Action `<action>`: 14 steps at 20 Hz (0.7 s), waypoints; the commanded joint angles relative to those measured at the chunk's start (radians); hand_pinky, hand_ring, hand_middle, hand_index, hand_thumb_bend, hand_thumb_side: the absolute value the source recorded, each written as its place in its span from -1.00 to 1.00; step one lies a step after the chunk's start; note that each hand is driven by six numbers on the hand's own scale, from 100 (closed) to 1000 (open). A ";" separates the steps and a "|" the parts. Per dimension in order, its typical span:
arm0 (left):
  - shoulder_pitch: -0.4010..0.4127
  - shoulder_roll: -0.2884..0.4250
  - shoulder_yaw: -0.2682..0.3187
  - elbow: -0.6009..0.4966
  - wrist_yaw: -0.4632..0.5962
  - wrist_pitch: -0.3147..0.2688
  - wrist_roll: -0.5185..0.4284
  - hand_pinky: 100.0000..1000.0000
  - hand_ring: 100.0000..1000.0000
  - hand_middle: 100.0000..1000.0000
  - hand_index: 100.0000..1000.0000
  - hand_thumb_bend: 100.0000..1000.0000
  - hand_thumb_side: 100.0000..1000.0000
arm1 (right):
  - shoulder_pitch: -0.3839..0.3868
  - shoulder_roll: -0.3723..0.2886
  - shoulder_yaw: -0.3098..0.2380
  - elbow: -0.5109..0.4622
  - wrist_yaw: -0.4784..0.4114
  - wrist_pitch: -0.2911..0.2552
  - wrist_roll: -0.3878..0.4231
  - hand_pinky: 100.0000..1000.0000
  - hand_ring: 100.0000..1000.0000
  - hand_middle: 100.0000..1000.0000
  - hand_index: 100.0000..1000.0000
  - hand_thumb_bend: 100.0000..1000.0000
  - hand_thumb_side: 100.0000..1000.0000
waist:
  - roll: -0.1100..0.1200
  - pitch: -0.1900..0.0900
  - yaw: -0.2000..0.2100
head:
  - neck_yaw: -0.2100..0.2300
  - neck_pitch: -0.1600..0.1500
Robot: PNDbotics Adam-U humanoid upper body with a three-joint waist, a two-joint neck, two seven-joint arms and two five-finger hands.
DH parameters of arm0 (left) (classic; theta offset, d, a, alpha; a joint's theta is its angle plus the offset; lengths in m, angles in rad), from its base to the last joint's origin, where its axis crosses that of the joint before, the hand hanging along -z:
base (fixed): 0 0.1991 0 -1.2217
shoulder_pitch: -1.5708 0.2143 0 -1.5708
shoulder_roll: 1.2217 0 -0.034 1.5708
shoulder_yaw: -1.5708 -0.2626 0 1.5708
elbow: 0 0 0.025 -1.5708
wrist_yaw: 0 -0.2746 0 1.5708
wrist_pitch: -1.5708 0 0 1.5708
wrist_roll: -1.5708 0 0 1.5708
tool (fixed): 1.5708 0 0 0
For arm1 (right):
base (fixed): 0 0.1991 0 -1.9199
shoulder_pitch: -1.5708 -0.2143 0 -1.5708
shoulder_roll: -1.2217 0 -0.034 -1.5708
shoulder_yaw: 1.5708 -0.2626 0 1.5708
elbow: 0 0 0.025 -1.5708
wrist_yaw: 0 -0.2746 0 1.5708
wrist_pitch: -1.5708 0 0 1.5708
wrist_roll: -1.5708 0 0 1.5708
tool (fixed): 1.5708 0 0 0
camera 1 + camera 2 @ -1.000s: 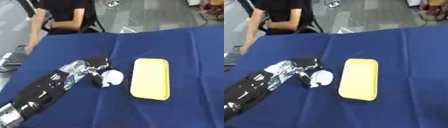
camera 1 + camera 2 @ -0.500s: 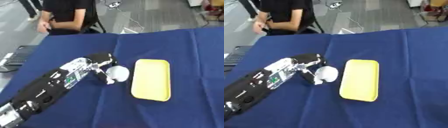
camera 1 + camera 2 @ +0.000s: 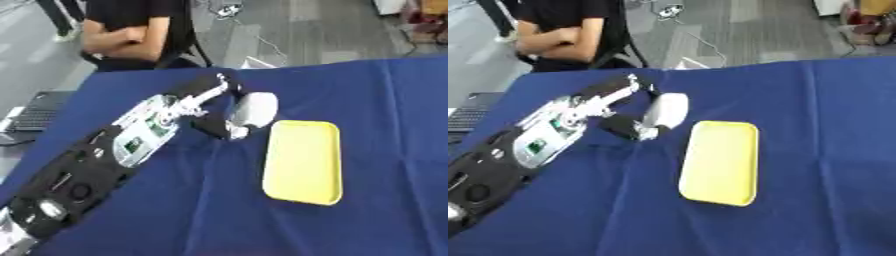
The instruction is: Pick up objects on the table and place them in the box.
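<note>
The robot's left arm [image 3: 96, 165] is mostly black and glossy, with silver-white panels along the forearm and a small green patch on them. Round silver joints show near its lower end. The left hand [image 3: 206, 102] is black with pale silver parts.

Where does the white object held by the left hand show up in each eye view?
Left eye view: the white object sits above centre, in the left hand, just up-left of the yellow tray.
Right eye view: it lies up-left of centre, again by the tray's upper-left corner.
Shared landmark: the yellow tray on the blue cloth.
</note>
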 commanded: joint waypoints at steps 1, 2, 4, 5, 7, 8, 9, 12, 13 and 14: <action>-0.008 0.003 0.030 -0.047 0.040 0.025 0.002 0.80 0.48 0.10 -0.26 -1.00 -0.14 | -0.012 -0.014 -0.003 -0.016 0.000 -0.001 0.000 0.29 0.31 0.74 0.93 -0.62 0.49 | -0.012 -0.007 0.000 | -0.006 -0.017; -0.007 -0.001 0.032 -0.051 0.045 0.030 0.002 0.80 0.48 0.10 -0.27 -1.00 -0.13 | -0.012 -0.014 -0.003 -0.016 0.000 -0.002 0.000 0.29 0.31 0.74 0.93 -0.61 0.49 | -0.013 -0.007 0.000 | -0.006 -0.018; -0.006 -0.009 0.033 -0.055 0.050 0.037 0.001 0.81 0.48 0.09 -0.27 -1.00 -0.12 | -0.012 -0.013 -0.003 -0.016 0.000 -0.002 0.000 0.29 0.31 0.74 0.93 -0.61 0.49 | -0.014 -0.005 0.000 | -0.007 -0.021; -0.005 -0.014 0.033 -0.055 0.052 0.038 -0.001 0.81 0.48 0.09 -0.27 -1.00 -0.11 | -0.012 -0.013 -0.003 -0.016 0.000 -0.002 0.000 0.29 0.31 0.74 0.93 -0.61 0.49 | -0.015 -0.005 0.000 | -0.007 -0.022; -0.006 -0.025 0.030 -0.052 0.055 0.040 -0.004 0.81 0.47 0.09 -0.28 -1.00 -0.09 | -0.013 -0.013 -0.003 -0.016 0.000 -0.002 0.000 0.29 0.31 0.74 0.93 -0.61 0.49 | -0.016 -0.004 -0.001 | -0.007 -0.026; -0.006 -0.031 0.029 -0.049 0.055 0.040 -0.006 0.81 0.47 0.09 -0.28 -1.00 -0.09 | -0.013 -0.013 -0.003 -0.015 -0.001 -0.002 0.000 0.29 0.31 0.74 0.93 -0.61 0.49 | -0.016 -0.003 -0.001 | -0.007 -0.027; -0.008 -0.038 0.026 -0.046 0.056 0.040 -0.009 0.82 0.47 0.09 -0.28 -1.00 -0.08 | -0.013 -0.013 -0.002 -0.015 -0.001 -0.002 0.001 0.29 0.31 0.74 0.93 -0.61 0.48 | -0.017 -0.003 -0.001 | -0.008 -0.030; -0.020 -0.062 0.013 -0.031 0.041 0.036 -0.020 0.82 0.47 0.09 -0.28 -1.00 -0.07 | -0.014 -0.011 -0.001 -0.015 -0.002 -0.003 0.002 0.29 0.31 0.74 0.93 -0.61 0.49 | -0.019 -0.002 -0.002 | -0.009 -0.033; -0.027 -0.075 0.008 -0.025 0.034 0.033 -0.025 0.82 0.46 0.08 -0.28 -1.00 -0.07 | -0.015 -0.011 0.000 -0.015 -0.002 -0.003 0.003 0.29 0.31 0.74 0.93 -0.61 0.49 | -0.020 -0.002 -0.003 | -0.009 -0.034; -0.034 -0.086 0.003 -0.017 0.029 0.029 -0.029 0.82 0.46 0.08 -0.28 -1.00 -0.06 | -0.015 -0.010 0.000 -0.015 -0.002 -0.003 0.003 0.29 0.31 0.74 0.93 -0.61 0.49 | -0.021 -0.001 -0.004 | -0.009 -0.035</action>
